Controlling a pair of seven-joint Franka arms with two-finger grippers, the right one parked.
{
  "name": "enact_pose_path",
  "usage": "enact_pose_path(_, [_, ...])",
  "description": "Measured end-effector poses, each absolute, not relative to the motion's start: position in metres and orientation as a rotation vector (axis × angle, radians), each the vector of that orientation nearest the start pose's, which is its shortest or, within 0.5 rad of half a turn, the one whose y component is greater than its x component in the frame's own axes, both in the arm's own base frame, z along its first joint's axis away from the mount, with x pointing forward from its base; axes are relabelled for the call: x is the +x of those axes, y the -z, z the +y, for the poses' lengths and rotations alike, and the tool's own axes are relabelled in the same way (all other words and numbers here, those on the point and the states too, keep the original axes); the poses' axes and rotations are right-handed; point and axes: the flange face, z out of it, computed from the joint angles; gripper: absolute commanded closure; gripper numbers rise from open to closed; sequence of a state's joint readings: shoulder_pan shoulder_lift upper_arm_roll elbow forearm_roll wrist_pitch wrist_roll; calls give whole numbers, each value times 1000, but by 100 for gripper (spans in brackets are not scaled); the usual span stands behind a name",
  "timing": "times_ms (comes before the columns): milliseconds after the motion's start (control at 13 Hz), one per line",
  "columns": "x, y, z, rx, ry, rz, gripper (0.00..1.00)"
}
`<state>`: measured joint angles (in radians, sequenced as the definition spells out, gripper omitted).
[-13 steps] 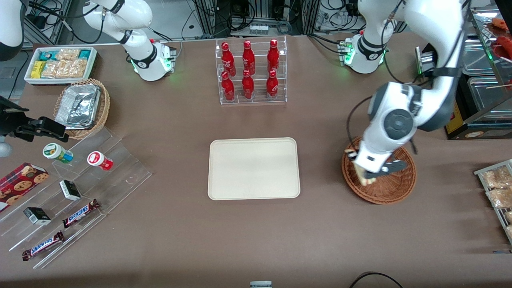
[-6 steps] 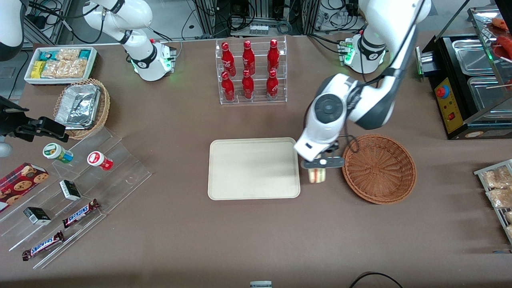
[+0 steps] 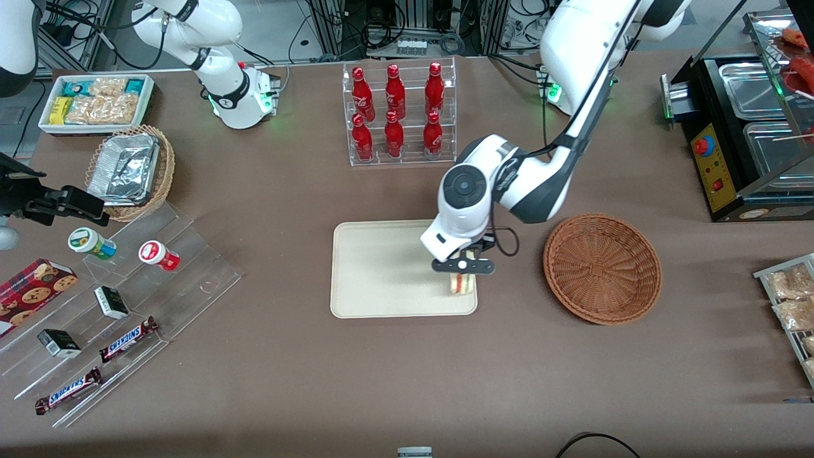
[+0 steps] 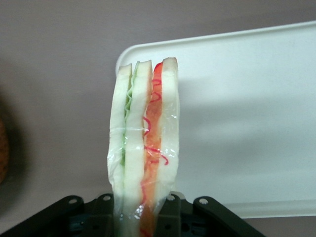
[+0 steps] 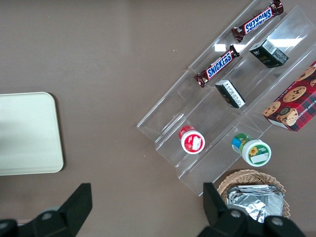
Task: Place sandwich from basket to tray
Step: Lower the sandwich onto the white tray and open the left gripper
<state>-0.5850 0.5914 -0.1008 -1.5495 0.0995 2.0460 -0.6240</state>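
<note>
- Brown tabletop [image 3: 286, 356]; cream tray [image 3: 381, 267] at centre, wicker basket [image 3: 603, 267] beside it, empty.
- Tool [image 3: 463, 266] clamped on the sandwich [image 3: 462, 284], which hangs over the tray's corner nearest the basket.
- Sandwich [image 4: 143, 148]: light, soft bread, slick wrap; likely squashes or slips under a hard grip. Best held across the flat bread faces.
- No contact with tray.
</note>
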Motion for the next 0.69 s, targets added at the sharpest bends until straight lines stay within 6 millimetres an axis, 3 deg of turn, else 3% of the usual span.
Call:
enact_pose_path(231, [542,-273,-446,-3052,-105,181,100])
enact_pose_path(692, [546,-228,-465,-3049,-134,175,100])
